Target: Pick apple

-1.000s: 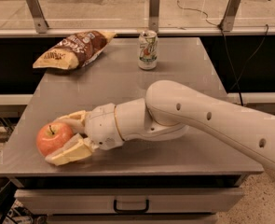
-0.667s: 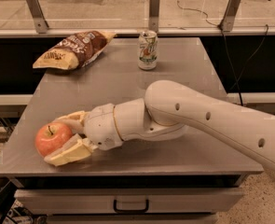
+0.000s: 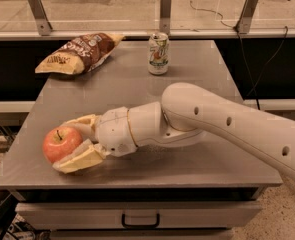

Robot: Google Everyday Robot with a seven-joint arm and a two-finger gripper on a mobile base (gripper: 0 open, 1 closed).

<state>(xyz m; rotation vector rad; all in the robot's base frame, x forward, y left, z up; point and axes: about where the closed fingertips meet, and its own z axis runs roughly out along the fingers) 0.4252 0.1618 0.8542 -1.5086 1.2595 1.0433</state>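
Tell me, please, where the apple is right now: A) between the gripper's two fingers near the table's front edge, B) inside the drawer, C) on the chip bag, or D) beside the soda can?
A: the apple is just off the table near its front edge, with the gripper closed against it on either side, well away from the soda can and chip bag at the back.

red-orange apple [image 3: 61, 144], cream pincer [image 3: 65, 146] clasping it, grey table [image 3: 117, 91], brown bag [image 3: 79, 52]
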